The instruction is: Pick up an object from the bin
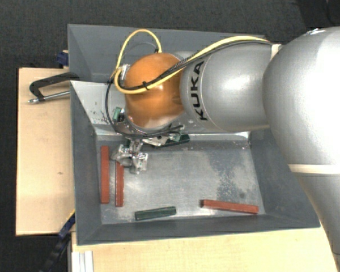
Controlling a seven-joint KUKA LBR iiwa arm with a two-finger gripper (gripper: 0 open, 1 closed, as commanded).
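Observation:
My gripper (133, 158) hangs below the orange wrist cover, over the left part of the bin floor. Just left of it lie two red sticks side by side, lengthwise: a longer one (105, 174) and a shorter one (119, 185) that reaches up to the metal fingertips. I cannot make out anything between the fingers.
A dark green stick (155, 213) lies along the bin's front wall. A third red stick (229, 207) lies at the front right. The arm covers the bin's back and right side.

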